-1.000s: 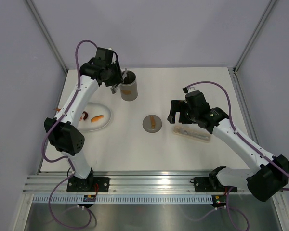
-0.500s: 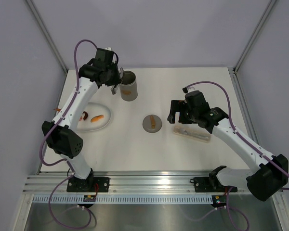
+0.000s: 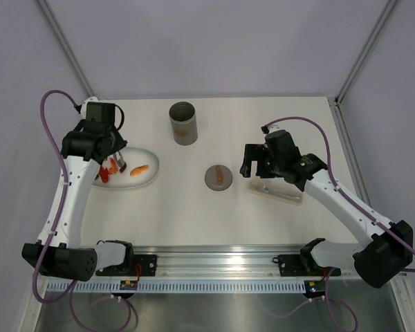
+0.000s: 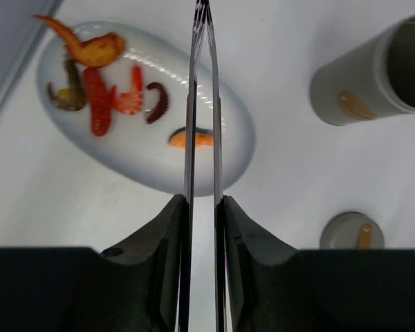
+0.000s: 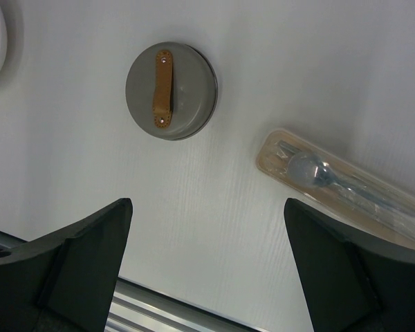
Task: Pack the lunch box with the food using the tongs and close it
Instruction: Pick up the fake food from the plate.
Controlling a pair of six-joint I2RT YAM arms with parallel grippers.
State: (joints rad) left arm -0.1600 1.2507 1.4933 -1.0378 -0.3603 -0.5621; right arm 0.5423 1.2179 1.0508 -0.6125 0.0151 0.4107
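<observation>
My left gripper (image 4: 202, 200) is shut on the silver tongs (image 4: 191, 149), whose two arms run up the view and meet near its top edge. It hangs over the white plate's left part (image 3: 114, 159). On the plate lie the food pieces: an orange one (image 4: 97, 48), a red one (image 4: 97, 111) and an orange one (image 4: 191, 140) right under the tongs. The grey lunch box (image 3: 183, 123) stands open at the back. Its lid (image 3: 219, 177) with the tan strip lies mid-table. My right gripper (image 5: 207, 207) is open and empty near the lid (image 5: 171, 90).
The white oval plate (image 3: 151, 160) sits at the left of the table. A clear-wrapped tan packet (image 3: 277, 190) with cutlery lies under the right arm, also seen in the right wrist view (image 5: 339, 183). A metal rail runs along the near edge.
The left arm has swung from the lunch box's rim to the left and nearer, carrying the tongs over the plate. The right arm has not moved.
</observation>
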